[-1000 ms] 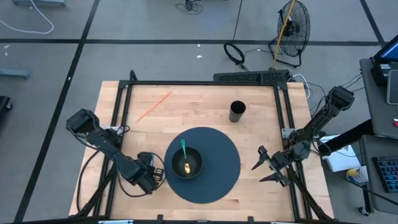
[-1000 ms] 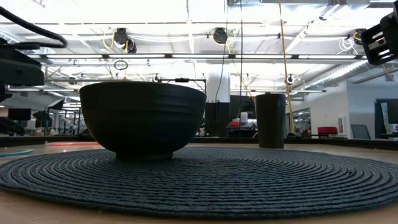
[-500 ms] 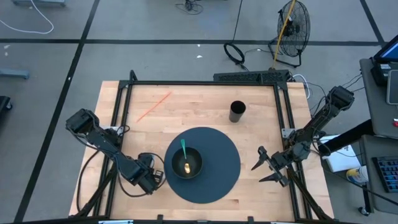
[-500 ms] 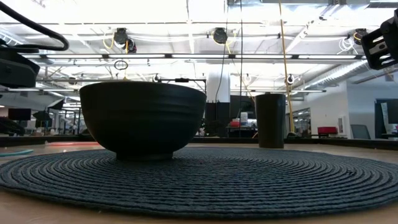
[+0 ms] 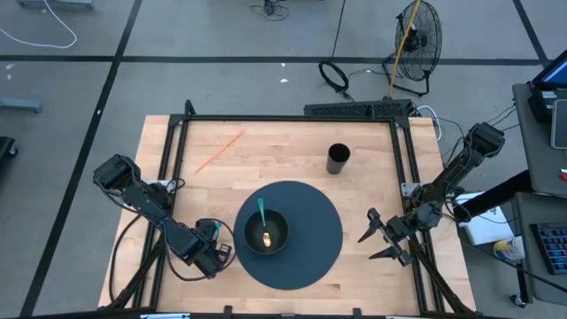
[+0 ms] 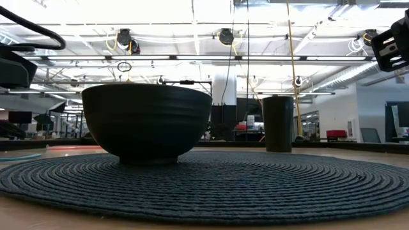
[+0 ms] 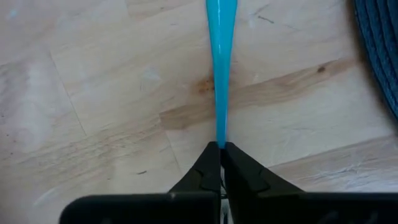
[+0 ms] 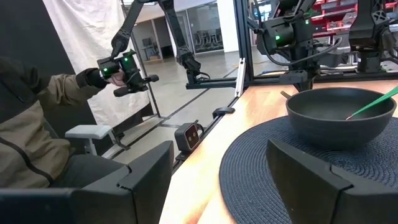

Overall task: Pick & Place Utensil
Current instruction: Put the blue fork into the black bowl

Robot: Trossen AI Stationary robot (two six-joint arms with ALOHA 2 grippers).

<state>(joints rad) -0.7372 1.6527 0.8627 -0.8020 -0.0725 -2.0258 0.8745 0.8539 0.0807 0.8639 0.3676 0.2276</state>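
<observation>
Near the front left corner of the wooden table (image 5: pixel 266 151), just beside the left rim of the round woven mat (image 5: pixel 310 257), the left gripper (image 5: pixel 215 244) is low over the wood. In the left wrist view its two fingers (image 7: pixel 200 177) are pressed together on the thin neck of a light blue utensil (image 7: pixel 219 68), which lies flat on the table. I judge this is the grasp step: the gripper takes the handle at its neck because there the utensil is narrow and easy to pinch. The black bowl (image 5: pixel 266 230) stands on the mat, a little left of its centre, and it has already a green utensil (image 5: pixel 261 213) leaning inside, so the blue one probably goes there too.

The right gripper (image 5: pixel 379 241) waits near the right edge of the table, jaws spread wide and holding nothing. A black cup (image 5: pixel 337 159) stands toward the back edge, and a thin orange stick (image 5: pixel 220 151) lies near the back left corner.

The working end of the blue utensil is hidden under the gripper in the wrist view, so I cannot tell if it is a spoon or a fork. In the high view the gripper covers nearly all of it. In the low view the bowl hides what is inside, and only a blue sliver shows at the left.
</observation>
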